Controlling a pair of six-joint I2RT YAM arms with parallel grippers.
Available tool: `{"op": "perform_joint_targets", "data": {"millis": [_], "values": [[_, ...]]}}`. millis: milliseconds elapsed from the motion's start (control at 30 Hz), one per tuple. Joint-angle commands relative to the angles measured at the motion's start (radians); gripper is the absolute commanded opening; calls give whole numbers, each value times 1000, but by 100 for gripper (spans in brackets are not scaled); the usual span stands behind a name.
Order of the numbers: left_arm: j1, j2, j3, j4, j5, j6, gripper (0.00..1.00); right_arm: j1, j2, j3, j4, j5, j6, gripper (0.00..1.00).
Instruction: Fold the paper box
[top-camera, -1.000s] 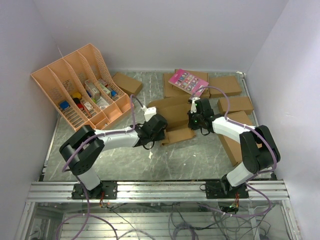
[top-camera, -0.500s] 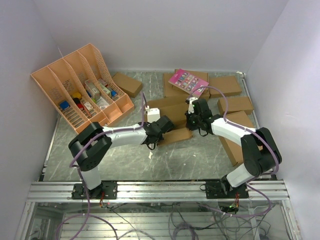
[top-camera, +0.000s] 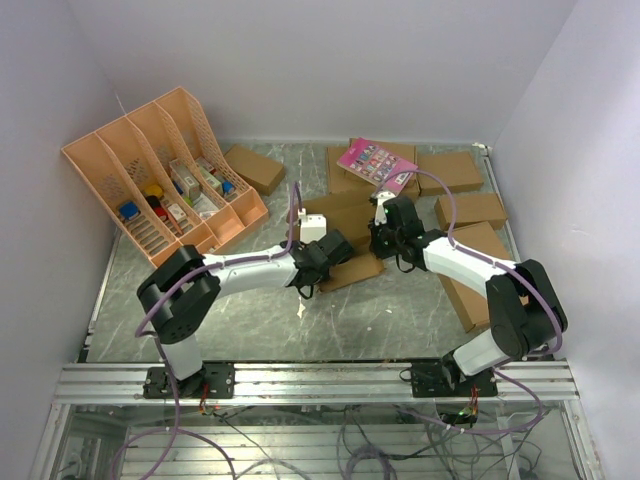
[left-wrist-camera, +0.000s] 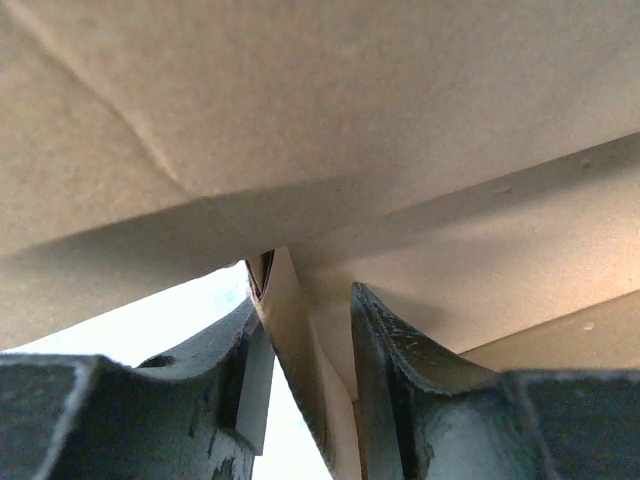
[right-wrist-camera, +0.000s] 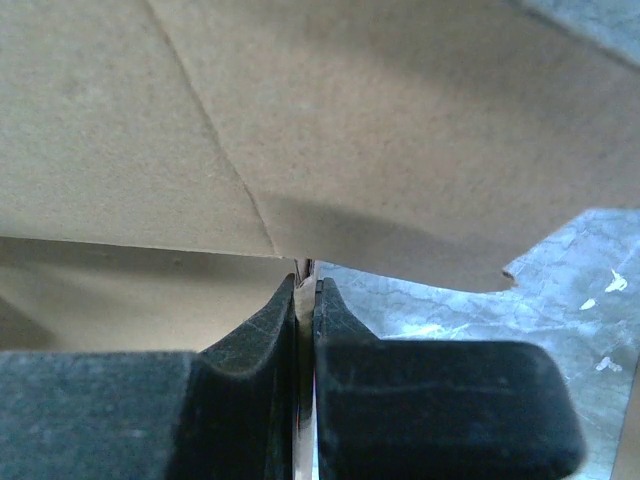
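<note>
The left gripper (left-wrist-camera: 305, 295) has edged in, jaws spread astride 1 flap (left-wrist-camera: 292, 335) of the brown cardboard paper box (top-camera: 352, 268); the right gripper (right-wrist-camera: 307, 288) pinches it steady.

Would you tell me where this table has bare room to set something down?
Bare: the table strip between its near edge and the paper box, and a patch between the orange file rack and the left arm. The far right is crowded with brown boxes.

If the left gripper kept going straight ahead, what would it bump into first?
The paper box. The left gripper has one brown flap between its open fingers, and more of the box's cardboard sits right ahead, seemingly very close.
</note>
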Motion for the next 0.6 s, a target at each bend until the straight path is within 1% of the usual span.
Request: {"op": "perform_joint_targets", "data": {"millis": [0,267,367,500,533,567], "values": [[-13,-52,11,-3,-17,3,47,11,-20,17,32,-7,2,0],[-21,-79,15,-11,-14,4,49,21,-8,18,34,9,-2,0],[-28,-77,15,-30,-19,-4,48,21,-3,19,33,13,-2,0],[-33,-62,6,-43,-29,-14,41,21,3,21,33,16,-4,0],[-34,-57,5,-45,-29,-14,35,21,5,21,33,16,-4,0],[-34,-50,5,-45,-29,-15,25,21,7,22,32,16,-4,0]]}}
